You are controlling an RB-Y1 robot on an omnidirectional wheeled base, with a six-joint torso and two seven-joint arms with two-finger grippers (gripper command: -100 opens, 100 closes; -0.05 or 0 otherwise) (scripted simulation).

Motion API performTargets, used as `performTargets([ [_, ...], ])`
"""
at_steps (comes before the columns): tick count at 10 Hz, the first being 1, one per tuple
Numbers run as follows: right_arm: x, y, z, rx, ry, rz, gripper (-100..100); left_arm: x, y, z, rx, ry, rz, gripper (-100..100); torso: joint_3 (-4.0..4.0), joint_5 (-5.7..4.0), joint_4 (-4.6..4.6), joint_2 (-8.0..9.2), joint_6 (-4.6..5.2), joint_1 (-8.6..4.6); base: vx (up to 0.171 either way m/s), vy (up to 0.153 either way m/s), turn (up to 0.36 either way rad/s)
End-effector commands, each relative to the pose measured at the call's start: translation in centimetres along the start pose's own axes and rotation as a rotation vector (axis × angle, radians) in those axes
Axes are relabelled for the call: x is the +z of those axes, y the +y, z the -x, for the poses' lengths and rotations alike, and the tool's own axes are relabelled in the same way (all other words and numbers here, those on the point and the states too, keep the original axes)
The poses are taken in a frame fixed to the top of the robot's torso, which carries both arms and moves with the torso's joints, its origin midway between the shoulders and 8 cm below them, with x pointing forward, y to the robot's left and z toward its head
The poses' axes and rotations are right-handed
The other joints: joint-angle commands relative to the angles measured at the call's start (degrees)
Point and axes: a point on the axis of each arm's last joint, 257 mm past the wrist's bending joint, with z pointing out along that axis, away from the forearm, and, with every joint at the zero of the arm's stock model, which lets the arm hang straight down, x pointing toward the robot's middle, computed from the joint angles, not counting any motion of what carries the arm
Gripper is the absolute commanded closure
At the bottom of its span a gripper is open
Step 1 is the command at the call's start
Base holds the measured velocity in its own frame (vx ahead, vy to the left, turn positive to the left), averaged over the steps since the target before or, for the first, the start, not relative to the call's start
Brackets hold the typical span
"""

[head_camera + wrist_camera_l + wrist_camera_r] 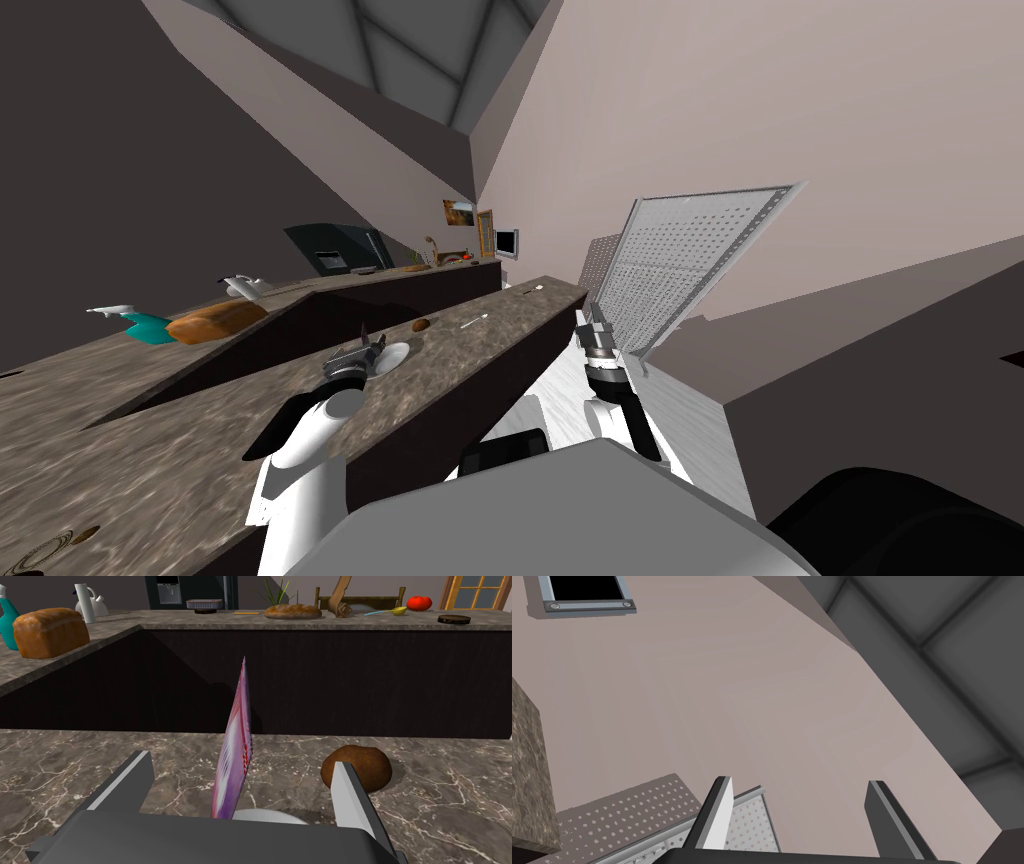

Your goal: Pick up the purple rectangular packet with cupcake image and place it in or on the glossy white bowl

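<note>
Firstly, in the head view the left gripper (376, 346) is seen low over the counter (180, 440), right at the white bowl (397, 356). A brown lump (421, 325) lies on the counter just beyond the bowl. The right gripper (594, 318) is held up past the counter's end, well apart from the bowl.

Next, in the left wrist view the packet (234, 751) is shown upright and edge-on between the fingers (131, 776), which are spread wide; neither is seen pressing it. Its lower end is hidden by the gripper body, just beside the bowl's rim (272, 816); whether it rests in the bowl cannot be told. The brown lump (365, 766) is seen behind the other finger. A loaf (50, 632) stands on the far counter.

Lastly, in the right wrist view the right gripper (801, 786) is shown with its fingers apart and nothing between them.
</note>
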Motion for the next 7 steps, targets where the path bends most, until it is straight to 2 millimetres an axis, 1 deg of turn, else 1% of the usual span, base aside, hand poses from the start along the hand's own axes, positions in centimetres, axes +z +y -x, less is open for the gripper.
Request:
performTargets([
  [1,0.0,0.0,0.0,0.0,0.0,0.0,0,0.8,-0.4,-0.7,0.008,-0.004,-0.002,-100,0.0,0.0,0.0,0.0,0.0,0.0,-0.002,-0.026,0.01],
  [2,0.0,0.0,0.0,0.0,0.0,0.0,0,0.7,-0.9,-0.7,0.011,-0.005,-0.011,-100,0.0,-0.02,0.0,-0.01,0.0,-0.08,0.0,-0.032,0.008],
  [3,0.0,0.0,0.0,0.0,0.0,0.0,0,1.4,-0.9,-1.2,0.009,-0.011,-0.003,-100,0.0,-0.02,0.0,-0.01,0.0,-0.11,0.003,-0.042,0.013],
  [4,0.0,0.0,0.0,0.0,0.0,0.0,0,1.4,-1.8,-1.3,0.019,-0.009,-0.02,-100,-0.01,-0.03,0.0,-0.02,0.01,-0.15,0.0,-0.033,0.006],
  [5,0.0,0.0,0.0,0.0,0.0,0.0,0,2.0,-1.5,-1.8,0.015,-0.012,-0.007,-100,-0.01,-0.03,0.0,-0.01,0.0,-0.13,-0.006,-0.04,0.015],
  [6,0.0,0.0,0.0,0.0,0.0,0.0,0,2.0,-2.5,-1.9,0.024,-0.013,-0.025,-100,0.0,-0.03,0.0,0.0,0.0,-0.15,-0.007,-0.032,0.005],
  [7,0.0,0.0,0.0,0.0,0.0,0.0,0,2.5,-2.1,-2.4,0.019,-0.016,-0.01,-100,0.01,-0.03,0.0,0.01,0.0,-0.12,-0.002,-0.03,0.01],
])
